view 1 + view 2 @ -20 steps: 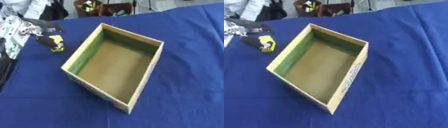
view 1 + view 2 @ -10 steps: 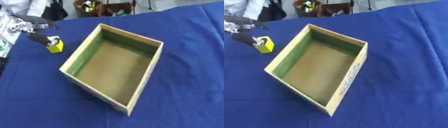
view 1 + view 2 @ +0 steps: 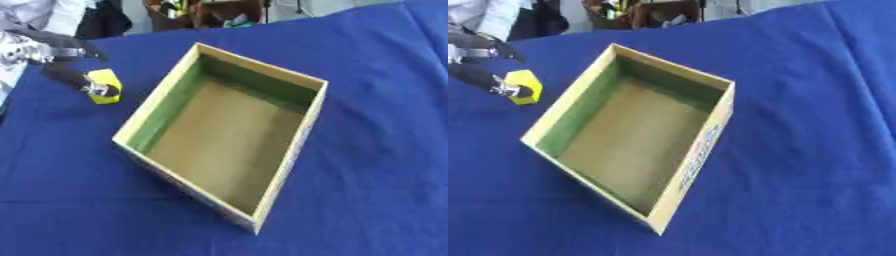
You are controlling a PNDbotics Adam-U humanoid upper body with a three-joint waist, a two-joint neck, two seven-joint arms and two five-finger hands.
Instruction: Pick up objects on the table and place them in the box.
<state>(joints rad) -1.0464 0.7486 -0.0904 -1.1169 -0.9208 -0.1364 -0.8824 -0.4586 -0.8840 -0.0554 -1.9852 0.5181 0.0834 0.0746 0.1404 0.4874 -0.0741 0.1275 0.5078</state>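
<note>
An open cardboard box (image 3: 262, 64) with green inner walls sits askew in the middle of the blue cloth, with nothing inside it. A small yellow block (image 3: 107, 84) lies on the cloth just left of the box's far left corner. My left hand (image 3: 52, 47) comes in from the upper left with its fingers spread. Its lower finger (image 3: 72, 78) reaches over the middle of the block with its tip. The upper finger (image 3: 68, 42) points right, above the block and apart from it. My right hand shows in neither view.
The blue cloth (image 3: 376, 150) covers the whole table. Dark bins and clutter (image 3: 203, 11) stand past the far edge. White fabric (image 3: 35, 9) shows at the top left corner, behind my left hand.
My left hand had its fingers spread at the yellow block; it has since moved a little and kept them spread. The block has stayed roughly where it was.
</note>
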